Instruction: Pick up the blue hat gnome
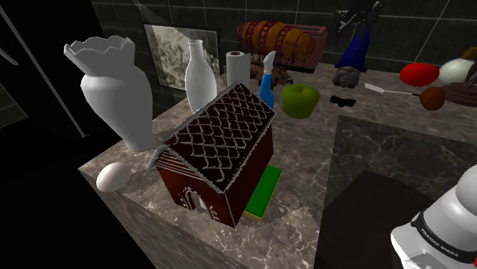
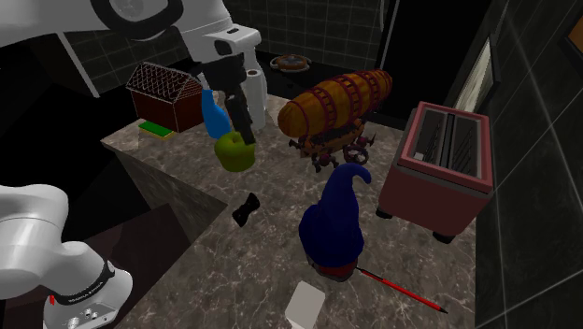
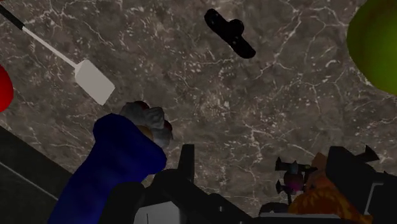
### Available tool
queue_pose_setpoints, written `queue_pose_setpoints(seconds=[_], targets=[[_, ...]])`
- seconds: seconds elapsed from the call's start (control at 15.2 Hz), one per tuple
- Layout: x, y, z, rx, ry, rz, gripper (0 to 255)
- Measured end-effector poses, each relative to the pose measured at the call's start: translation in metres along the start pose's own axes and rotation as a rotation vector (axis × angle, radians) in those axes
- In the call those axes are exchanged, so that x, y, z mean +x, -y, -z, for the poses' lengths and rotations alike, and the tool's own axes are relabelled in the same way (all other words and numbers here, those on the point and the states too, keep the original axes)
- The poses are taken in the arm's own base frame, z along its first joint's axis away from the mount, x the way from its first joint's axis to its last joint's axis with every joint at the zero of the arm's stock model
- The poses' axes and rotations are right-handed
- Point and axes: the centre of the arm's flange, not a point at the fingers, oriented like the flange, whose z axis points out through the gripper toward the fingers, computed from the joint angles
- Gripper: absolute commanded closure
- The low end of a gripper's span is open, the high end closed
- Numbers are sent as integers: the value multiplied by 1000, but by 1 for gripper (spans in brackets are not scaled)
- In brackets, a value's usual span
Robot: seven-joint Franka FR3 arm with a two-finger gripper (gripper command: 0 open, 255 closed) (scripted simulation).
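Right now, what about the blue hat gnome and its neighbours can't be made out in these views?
Second exterior view: the gnome has its back to the camera, so its own blue hat hides the face.
Wrist view: the hat covers most of its body, and the frame edge cuts the hat off.
Wrist view: the green apple is cut by the edge.
Shoulder view: the small black object near the gnome is too small to identify.

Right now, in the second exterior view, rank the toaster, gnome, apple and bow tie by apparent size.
1. red toaster
2. blue hat gnome
3. green apple
4. black bow tie
The gnome is nearer the camera, which enlarges it.
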Motion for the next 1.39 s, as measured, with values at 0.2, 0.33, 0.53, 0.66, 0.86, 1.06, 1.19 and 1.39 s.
queue_pose_setpoints(seconds=[0.2,0.33,0.53,0.66,0.86,1.06,1.19,1.39], targets=[[33,-23,-6,-25,-19,-92,0],[50,-37,-4,-41,-32,-153,0],[76,-60,-5,-65,-50,-243,0],[90,-82,-4,-81,-63,-305,0],[111,-109,-1,-105,-81,-396,0],[126,-138,6,-130,-100,-488,0],[135,-157,9,-146,-113,-549,0],[143,-175,4,-160,-123,-600,0]])
